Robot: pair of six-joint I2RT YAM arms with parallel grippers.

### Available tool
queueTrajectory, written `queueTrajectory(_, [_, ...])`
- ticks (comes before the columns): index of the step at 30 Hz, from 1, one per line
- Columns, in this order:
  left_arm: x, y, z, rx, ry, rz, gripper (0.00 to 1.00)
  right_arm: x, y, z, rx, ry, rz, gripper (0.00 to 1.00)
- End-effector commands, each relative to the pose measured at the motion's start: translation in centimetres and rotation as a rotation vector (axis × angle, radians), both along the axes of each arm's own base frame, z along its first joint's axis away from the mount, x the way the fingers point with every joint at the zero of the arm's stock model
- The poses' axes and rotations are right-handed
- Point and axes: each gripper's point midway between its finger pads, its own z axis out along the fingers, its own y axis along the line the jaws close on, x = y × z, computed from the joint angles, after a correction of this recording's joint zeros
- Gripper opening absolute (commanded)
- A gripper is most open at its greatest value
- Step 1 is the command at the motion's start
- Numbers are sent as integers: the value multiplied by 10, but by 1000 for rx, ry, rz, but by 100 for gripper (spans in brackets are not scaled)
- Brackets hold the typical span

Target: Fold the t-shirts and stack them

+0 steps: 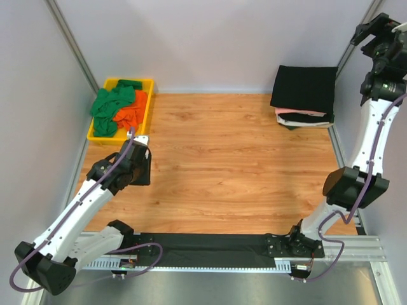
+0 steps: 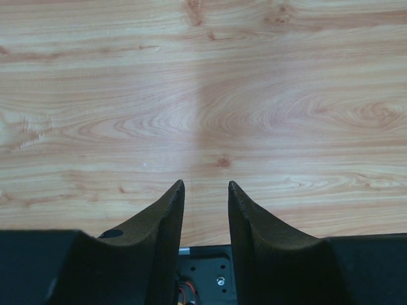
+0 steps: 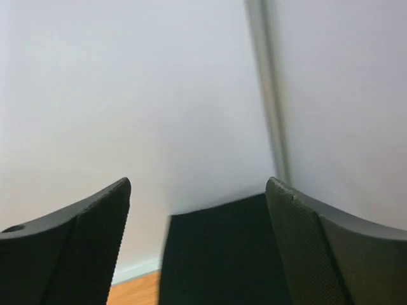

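Observation:
A folded black t-shirt [image 1: 304,87] lies on top of a stack at the back right, with pink and white folded shirts [image 1: 300,118] under it. It also shows in the right wrist view [image 3: 216,254]. Green t-shirts [image 1: 111,105] and an orange t-shirt [image 1: 132,112] lie crumpled in the yellow tray [image 1: 91,134] at the back left. My left gripper [image 1: 141,159] hovers over bare table just in front of the tray, jaws a little apart and empty [image 2: 206,185]. My right gripper [image 1: 381,28] is raised high at the far right above the stack, wide open and empty [image 3: 198,184].
Grey walls enclose the wooden table [image 1: 222,165] on the left, back and right, with metal posts in the corners. A black cloth strip [image 1: 210,249] lies along the near edge between the arm bases.

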Motion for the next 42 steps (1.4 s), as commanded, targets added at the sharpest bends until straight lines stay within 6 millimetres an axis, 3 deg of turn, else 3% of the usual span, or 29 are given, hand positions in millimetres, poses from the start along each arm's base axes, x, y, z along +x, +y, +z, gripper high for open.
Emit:
queueTrajectory(1, [3,-6,15,-46,-53,-15,41,17,47,-78,181,197,273,86])
queueTrajectory(2, [3,-6,16,-51,-62,-15,41,24,53,-104,240,265,314,76])
queueTrajectory(4, [2,-6,19,-65,-81,-16,41,29,72,-114,327,295,432,65])
queueTrajectory(5, [2,-6,20,-70,-89,-18,41,38,74,-133,371,327,457,56])
queueTrajectory(8, [2,-6,21,-71,-93,-19,41,56,81,-151,452,329,537,48])
queueTrajectory(10, [2,-6,20,-68,-88,-17,41,70,82,-144,459,277,581,47])
queueTrajectory(11, [2,-5,19,-65,-86,-14,41,83,80,-164,480,291,603,47])
queueTrajectory(12, [2,-5,19,-63,-84,-13,41,91,79,-169,482,282,609,47])
queueTrajectory(15, [2,-4,18,-61,-83,-5,41,124,61,-192,474,247,588,47])
queueTrajectory(19, [3,-3,16,-50,-76,3,41,161,30,-245,526,170,572,48])
queueTrajectory(21, [3,-2,14,-41,-65,5,41,166,17,-261,580,139,562,48])
queueTrajectory(22, [4,-2,13,-38,-60,7,41,171,10,-279,587,131,558,48])
queueTrajectory(27, [5,-2,9,-23,-38,9,41,171,-27,-312,631,105,474,50])
queueTrajectory(30, [5,-3,8,-23,-35,8,41,169,-27,-306,631,101,482,51])
queueTrajectory(33, [4,-2,11,-30,-47,8,41,163,-15,-284,632,89,541,54])
queueTrajectory(34, [4,-2,12,-33,-53,8,41,157,-10,-254,620,52,567,57])
queueTrajectory(36, [3,-2,14,-40,-63,7,41,149,-1,-225,607,24,614,63])
queueTrajectory(37, [3,-2,15,-42,-66,5,41,140,5,-188,586,-12,639,69])
queueTrajectory(39, [2,-3,18,-52,-76,0,41,127,16,-150,565,-48,679,75])
queueTrajectory(40, [2,-3,19,-55,-82,-5,41,112,22,-109,526,-96,699,77])
queueTrajectory(41, [1,-4,21,-63,-91,-11,41,102,30,-87,535,-120,719,78])
queueTrajectory(42, [1,-4,22,-68,-94,-13,41,82,41,-46,501,-168,743,79])
